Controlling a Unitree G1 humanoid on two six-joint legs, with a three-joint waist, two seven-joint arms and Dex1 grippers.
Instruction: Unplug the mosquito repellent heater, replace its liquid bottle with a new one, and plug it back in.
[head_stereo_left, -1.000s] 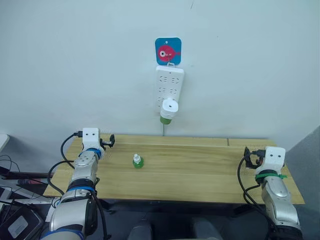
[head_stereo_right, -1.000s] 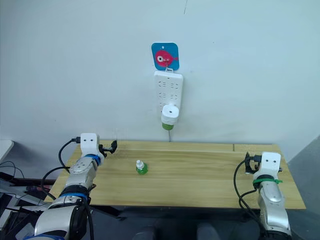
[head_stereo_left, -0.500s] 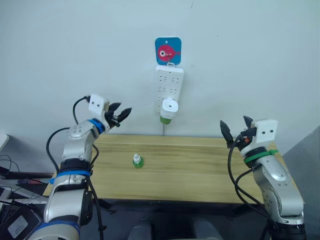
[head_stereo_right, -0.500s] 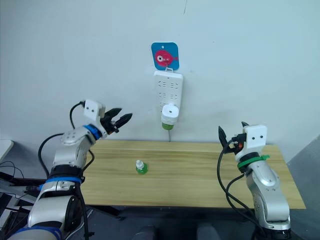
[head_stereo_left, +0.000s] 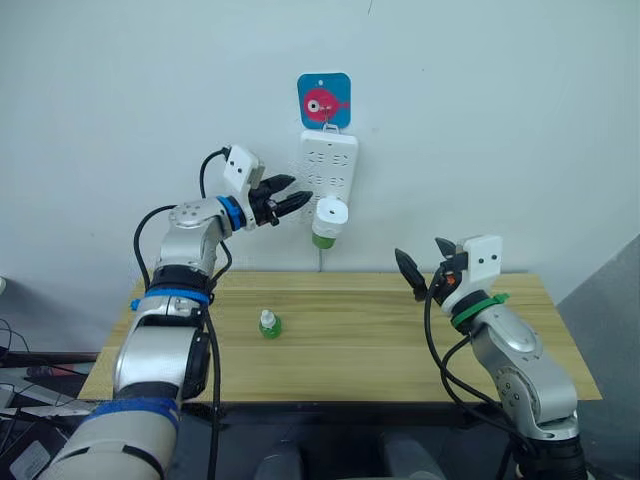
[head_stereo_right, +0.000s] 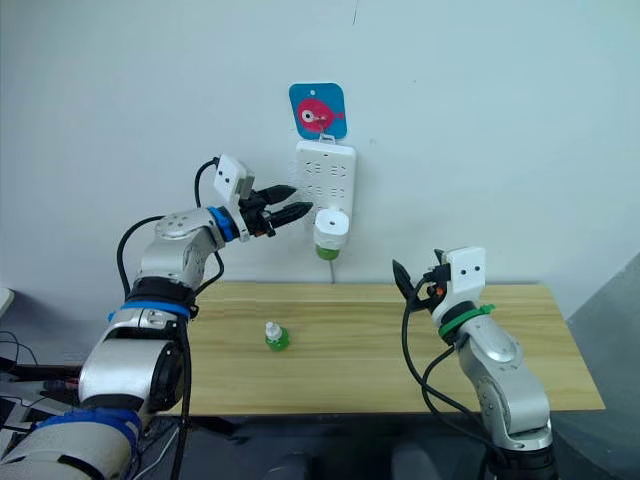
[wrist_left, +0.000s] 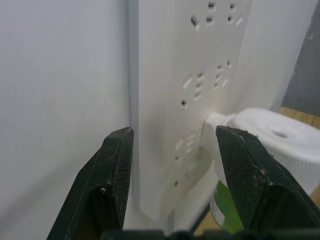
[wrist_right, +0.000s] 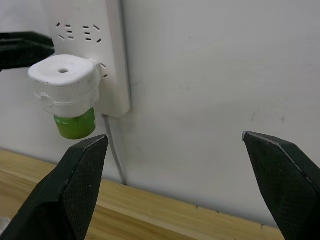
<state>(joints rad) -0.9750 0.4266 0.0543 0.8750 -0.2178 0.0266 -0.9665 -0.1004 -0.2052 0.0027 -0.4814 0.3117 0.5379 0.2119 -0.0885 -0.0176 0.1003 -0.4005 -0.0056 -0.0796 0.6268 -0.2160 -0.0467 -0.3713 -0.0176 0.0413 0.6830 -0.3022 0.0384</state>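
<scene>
Just left of the mosquito repellent heater, plugged low on the power strip, hovered the left gripper, spread and empty, nearer than the wide-open right gripper.

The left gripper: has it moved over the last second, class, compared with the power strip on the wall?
Yes. The left gripper has risen from the table and now sits open beside the power strip, close to the heater.
</scene>
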